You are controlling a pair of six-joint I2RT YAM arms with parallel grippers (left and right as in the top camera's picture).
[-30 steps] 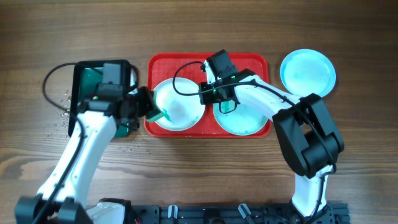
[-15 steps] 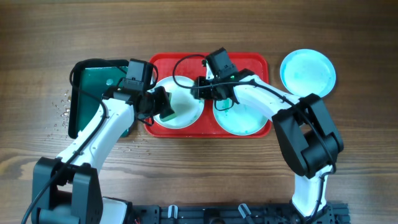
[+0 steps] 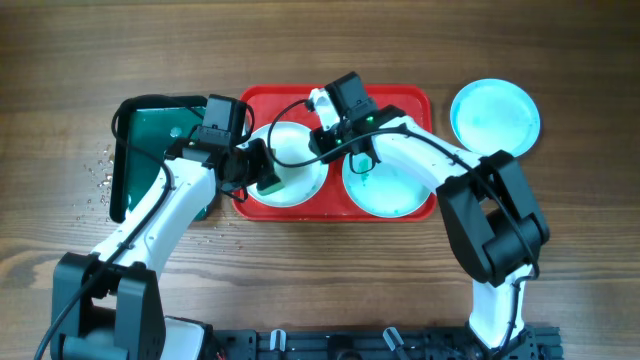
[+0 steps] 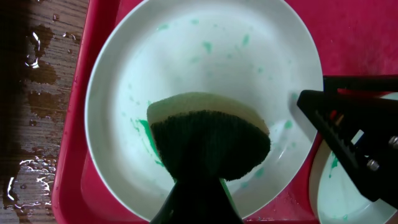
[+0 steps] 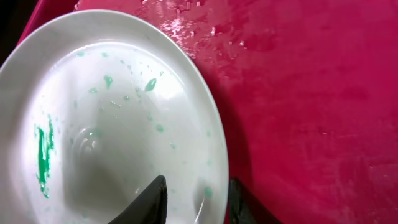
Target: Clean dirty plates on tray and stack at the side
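A white plate (image 3: 293, 150) with teal smears lies in the left half of the red tray (image 3: 400, 98). My left gripper (image 3: 258, 172) is shut on a green sponge (image 3: 268, 182) that presses on the plate's lower left. In the left wrist view the sponge (image 4: 208, 140) covers the plate's (image 4: 205, 50) lower middle, held by the gripper (image 4: 198, 202). My right gripper (image 3: 328, 142) is open, its fingers (image 5: 198, 198) astride the white plate's (image 5: 112, 124) right rim. A turquoise plate (image 3: 395, 190) fills the tray's right half. Another turquoise plate (image 3: 495, 115) lies on the table to the tray's right.
A dark green, black-rimmed tray (image 3: 150, 125) stands left of the red tray, partly under my left arm. Water drops (image 3: 100, 175) lie on the wood at the far left. The right gripper's black body (image 4: 354, 143) shows close beside the sponge.
My left gripper carried the sponge from the tray's left edge onto the white plate. My right gripper stayed near the white plate's right rim.
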